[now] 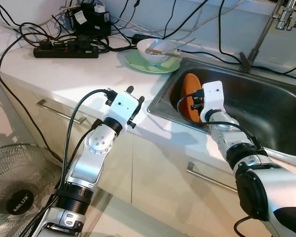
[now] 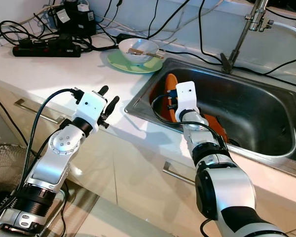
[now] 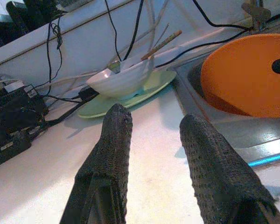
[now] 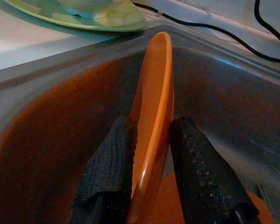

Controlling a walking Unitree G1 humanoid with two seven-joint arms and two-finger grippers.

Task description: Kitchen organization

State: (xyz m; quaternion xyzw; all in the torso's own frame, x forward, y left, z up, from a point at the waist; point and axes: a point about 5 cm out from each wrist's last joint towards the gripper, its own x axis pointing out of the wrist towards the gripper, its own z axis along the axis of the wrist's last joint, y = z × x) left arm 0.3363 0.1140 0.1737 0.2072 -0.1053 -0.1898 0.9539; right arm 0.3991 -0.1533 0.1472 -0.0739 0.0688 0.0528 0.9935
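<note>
Inside the sink [image 1: 266,106], an orange plate [image 4: 154,107] is pinched on edge by the right gripper [image 4: 151,154]. The left gripper [image 3: 151,154], fingers spread, is held over the counter beside the sink. Bowl [image 1: 156,50] and green plate [image 1: 138,61] remain unsorted beside the sink.

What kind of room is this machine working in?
Most likely a home kitchen: a steel sink set into a white counter, a bowl on a green plate, and drawer fronts below. The right gripper has its jaws on an orange plate.

A white countertop [image 1: 64,74] carries a steel sink [image 1: 266,106] set into it, with a faucet [image 1: 286,15] rising at the sink's far edge. Below the countertop run cream cabinet fronts with bar handles [image 1: 61,112]. A floor fan [image 1: 15,192] stands on pale tiles beside the cabinets. Black cables and a power strip [image 1: 64,49] lie along the countertop's back, against a white wall.
</note>
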